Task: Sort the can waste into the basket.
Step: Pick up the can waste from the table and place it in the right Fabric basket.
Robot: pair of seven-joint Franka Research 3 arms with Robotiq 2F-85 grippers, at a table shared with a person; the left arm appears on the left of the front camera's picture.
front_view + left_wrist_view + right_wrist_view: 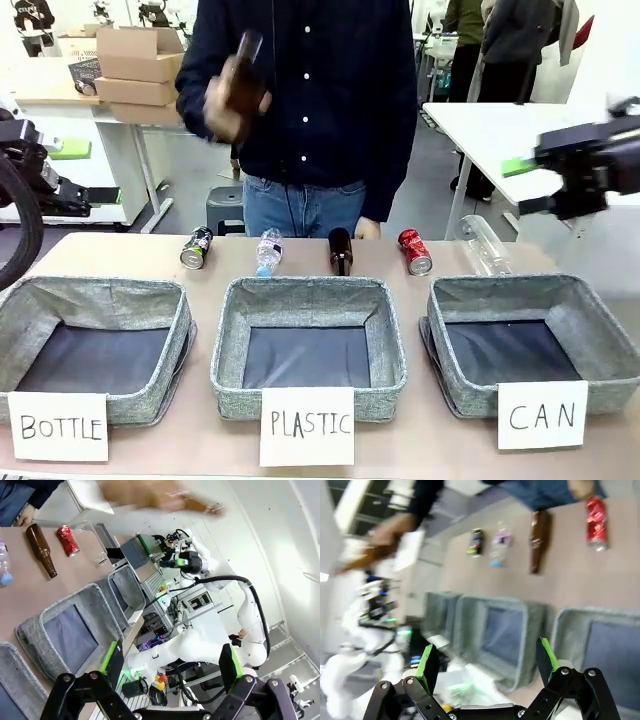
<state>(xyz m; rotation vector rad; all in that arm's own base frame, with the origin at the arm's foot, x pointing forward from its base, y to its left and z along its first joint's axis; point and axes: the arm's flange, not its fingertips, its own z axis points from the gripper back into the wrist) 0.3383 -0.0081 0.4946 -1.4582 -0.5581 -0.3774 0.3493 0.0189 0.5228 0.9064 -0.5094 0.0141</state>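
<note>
With the left gripper (172,655) and right gripper (486,656) both spread wide and empty, the small red metal can (414,251), lying behind the grey woven "CAN" basket (600,325), is best clasped squarely across its body.

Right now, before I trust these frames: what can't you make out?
Person's raised hand, front view: motion blur; it holds something brown and bottle-like, no more detail.
Black can, front view: marks too small to read.
Red can, right wrist view: lettering lost to blur.
Clear bottle, front view: see-through, outline faint against the table.
</note>
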